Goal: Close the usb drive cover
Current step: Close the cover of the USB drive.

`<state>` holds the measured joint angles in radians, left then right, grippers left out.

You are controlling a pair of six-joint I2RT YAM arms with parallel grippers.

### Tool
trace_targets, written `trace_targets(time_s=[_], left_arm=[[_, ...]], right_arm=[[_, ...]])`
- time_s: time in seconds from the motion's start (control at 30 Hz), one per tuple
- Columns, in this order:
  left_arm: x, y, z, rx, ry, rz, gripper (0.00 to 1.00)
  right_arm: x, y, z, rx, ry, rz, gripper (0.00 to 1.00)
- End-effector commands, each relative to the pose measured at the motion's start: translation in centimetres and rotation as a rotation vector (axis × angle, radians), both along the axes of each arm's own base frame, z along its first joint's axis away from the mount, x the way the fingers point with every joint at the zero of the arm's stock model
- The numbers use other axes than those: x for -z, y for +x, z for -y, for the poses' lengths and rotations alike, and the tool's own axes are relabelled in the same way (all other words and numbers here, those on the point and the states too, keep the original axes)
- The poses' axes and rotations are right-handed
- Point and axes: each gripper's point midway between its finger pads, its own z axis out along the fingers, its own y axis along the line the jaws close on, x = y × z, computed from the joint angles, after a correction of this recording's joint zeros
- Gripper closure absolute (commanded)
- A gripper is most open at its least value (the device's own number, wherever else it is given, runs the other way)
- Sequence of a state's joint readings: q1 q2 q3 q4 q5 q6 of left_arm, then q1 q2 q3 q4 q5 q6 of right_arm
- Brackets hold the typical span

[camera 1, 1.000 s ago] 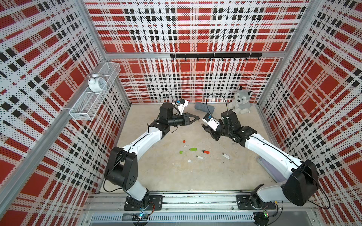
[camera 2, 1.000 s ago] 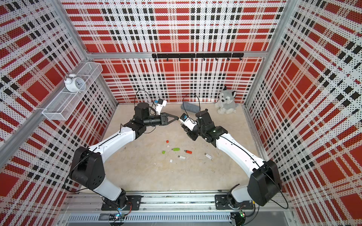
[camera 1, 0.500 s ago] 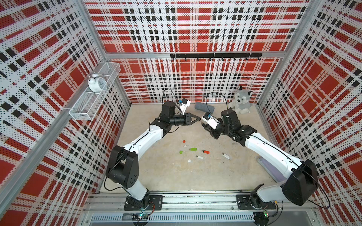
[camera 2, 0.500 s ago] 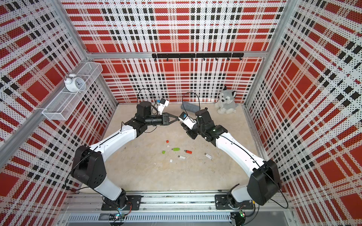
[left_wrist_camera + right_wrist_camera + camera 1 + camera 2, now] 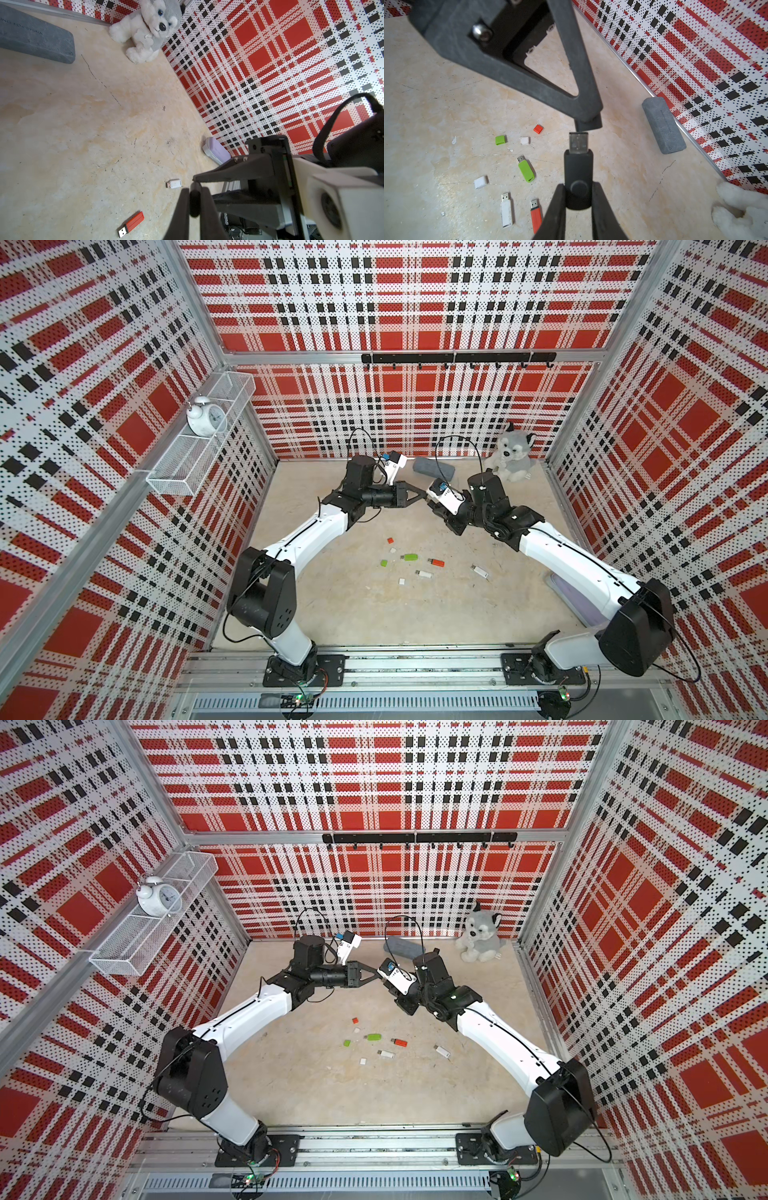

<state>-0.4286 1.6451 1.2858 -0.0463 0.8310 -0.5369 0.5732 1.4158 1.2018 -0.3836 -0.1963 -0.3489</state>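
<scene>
As it sits clamped, the usb drive (image 5: 578,176) faces its cap (image 5: 588,124) plug-first.

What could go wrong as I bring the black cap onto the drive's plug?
1. In the right wrist view the black cap in the left claw sits off to one side of the plug; pushing now may catch its rim.
2. The right claw pinches the black drive only near its rear end, so a push could swivel it.

Top views high, looking down; wrist views close, sharing grey block (image 5: 35,35).
</scene>
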Motion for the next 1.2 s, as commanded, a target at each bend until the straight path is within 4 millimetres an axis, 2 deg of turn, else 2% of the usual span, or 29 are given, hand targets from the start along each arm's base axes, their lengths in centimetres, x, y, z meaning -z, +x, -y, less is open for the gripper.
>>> trace_targets(time_s=[0.0, 0.2, 0.5, 0.67, 0.83, 1.17], left_arm=[[-0.4, -0.1, 0.6, 0.027, 0.005, 0.021, 0.96], [-0.3, -0.4, 0.6, 0.039, 0.011, 0.021, 0.96], [-0.8, -0.2, 0.6, 0.026, 0.014, 0.039, 0.96], [-1.0, 0.1, 0.1, 0.000, 0.019, 0.046, 0.96], [-1.2, 0.3, -0.3, -0.017, 0.021, 0.052, 0.96], [-1.4, 0.0, 0.2, -0.009, 0.017, 0.061, 0.95]], right_arm=[[-1.7, 0.4, -0.5, -0.005, 0.030, 0.057, 0.88], [-1.4, 0.9, -0.3, 0.020, 0.008, 0.057, 0.88], [-1.6, 0.5, -0.9, -0.012, 0.024, 0.057, 0.88], [-1.2, 1.1, 0.3, 0.061, -0.003, 0.069, 0.89], [-0.6, 1.3, 0.6, 0.079, -0.025, 0.059, 0.90], [-0.2, 1.4, -0.1, 0.053, -0.027, 0.042, 0.90]])
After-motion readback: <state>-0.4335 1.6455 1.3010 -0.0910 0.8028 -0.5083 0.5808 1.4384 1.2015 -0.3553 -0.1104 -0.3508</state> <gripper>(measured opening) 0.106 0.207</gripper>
